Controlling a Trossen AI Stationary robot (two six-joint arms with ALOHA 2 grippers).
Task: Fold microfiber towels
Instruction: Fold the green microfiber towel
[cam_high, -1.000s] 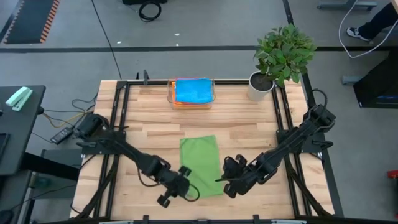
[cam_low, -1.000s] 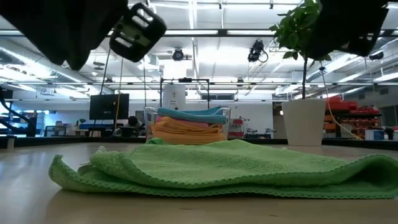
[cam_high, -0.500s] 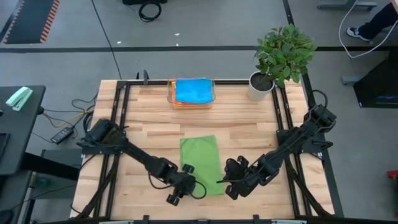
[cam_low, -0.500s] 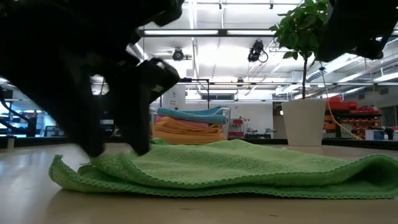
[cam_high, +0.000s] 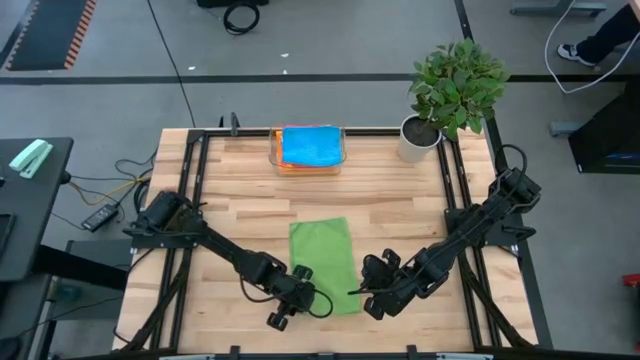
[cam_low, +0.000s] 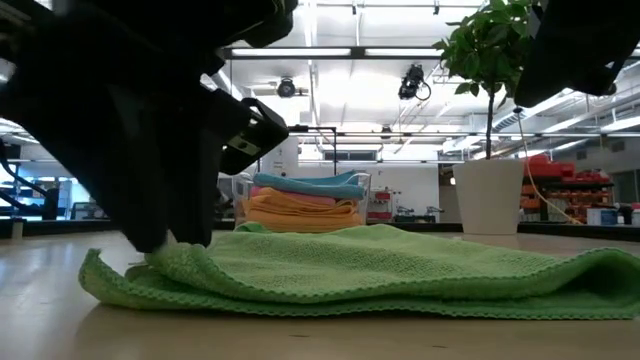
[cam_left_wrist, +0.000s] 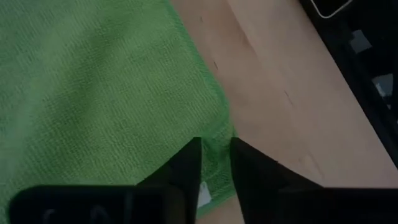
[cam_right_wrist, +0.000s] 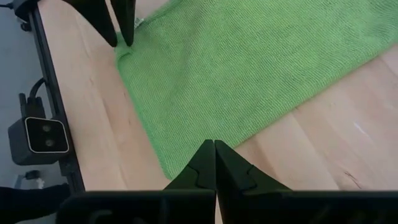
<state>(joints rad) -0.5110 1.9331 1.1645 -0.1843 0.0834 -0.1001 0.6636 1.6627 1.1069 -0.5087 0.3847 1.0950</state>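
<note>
At the near middle of the counter (cam_high: 400, 200) lies the green microfiber towel (cam_high: 323, 262), already doubled into a long strip with its near end toward the front edge. It looks soft, light and limp, so it should drape and slide easily on the wood; corners are the sensible places to pinch. The left end effector (cam_left_wrist: 215, 163) is down at the towel's near left corner, its fingers a little apart around the hem; whether they have bitten the cloth I cannot tell. The right end effector (cam_right_wrist: 214, 163) hovers well above the counter near the towel's right edge with its fingers pressed together, holding nothing. Farther back, the folded towels (cam_high: 308, 146), blue on top of orange, fill the clear tray (cam_high: 341, 158), beside a potted plant (cam_high: 455, 88).
</note>
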